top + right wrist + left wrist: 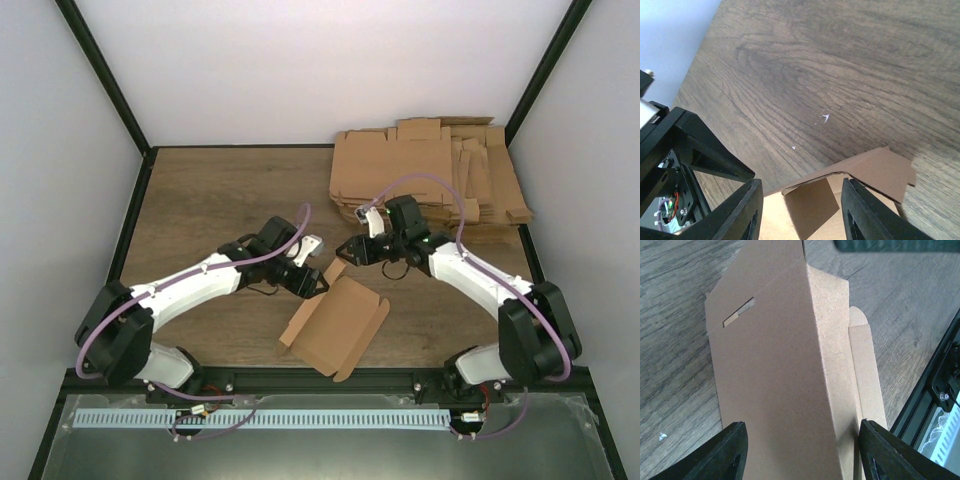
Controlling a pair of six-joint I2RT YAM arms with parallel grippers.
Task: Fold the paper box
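Top external: paper box (338, 325) sits on the table (200, 200) near the front edge, about midway between the two arm bases, turned diagonal and only partly folded, with side flaps standing up. Left gripper (312, 283) is at the box's upper-left edge; right gripper (347, 250) is just above the box's far corner. Pile of flat cardboard blanks (430, 170) is at the back right, well apart from the box. Left wrist: a raised, creased panel with a slit (738, 312) fills the gap between the fingers (732, 452), which stand wide on either side of it. Can't tell if they press on the cardboard or just straddle it. Right wrist: jaws parted but closing, fingers (747, 215) either side of a small upturned flap (812, 205) without pinching it, bare wood beyond.
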